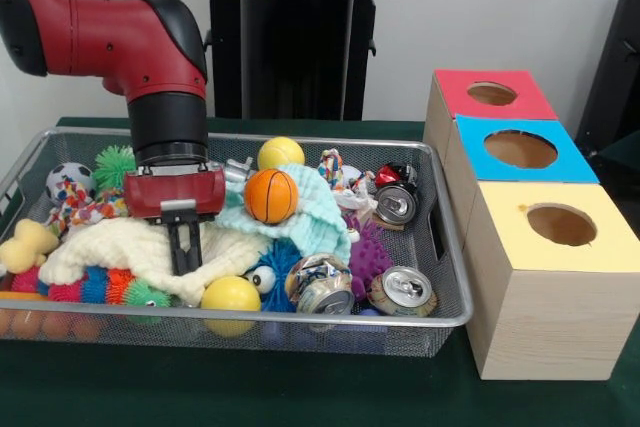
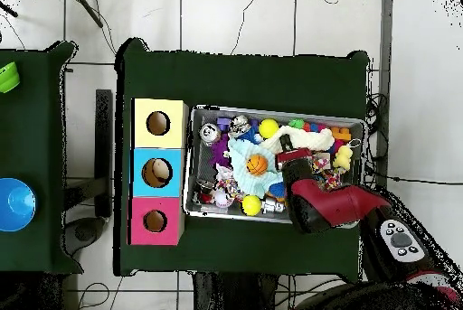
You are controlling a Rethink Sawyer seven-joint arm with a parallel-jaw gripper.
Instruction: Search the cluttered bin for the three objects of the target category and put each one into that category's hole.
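Fingers (image 1: 185,252) apparently closed on cream cloth (image 1: 130,247); bin (image 1: 440,312) cluttered.

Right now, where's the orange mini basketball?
Front view: the orange basketball sits on the light blue cloth mid-bin, just right of the tool and below a yellow ball.

A blue bowl (image 2: 15,205) and a green lid (image 2: 8,77) sit on the separate side table (image 2: 36,135).

A wire bin (image 1: 440,317) sits mid-tabletop (image 1: 300,387), crammed with balls, cans and cloths. Three boxes (image 1: 545,287) stand in a row just beside one end of it. The gripper (image 1: 186,259) hangs over a cloth (image 1: 130,247) inside the bin.
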